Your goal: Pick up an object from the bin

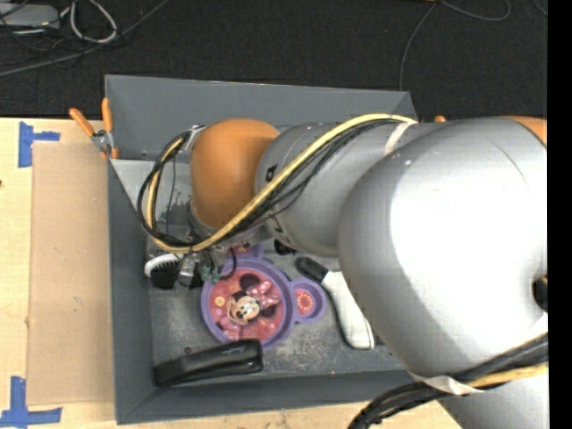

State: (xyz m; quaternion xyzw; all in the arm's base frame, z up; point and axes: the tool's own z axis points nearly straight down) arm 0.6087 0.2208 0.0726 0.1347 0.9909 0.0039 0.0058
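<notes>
No words, numbers or brand names can be read anywhere. The one printed sign is a picture: a cartoon mouse face with a red bow, set in the middle of the round purple toy [248, 306], which lies on the floor of the bin [174, 324] towards its near side. Just beside it, on its right, the smaller pink disc [307, 301] carries a ringed pattern in orange and pink. Whether that pattern holds any letters cannot be told.
</notes>
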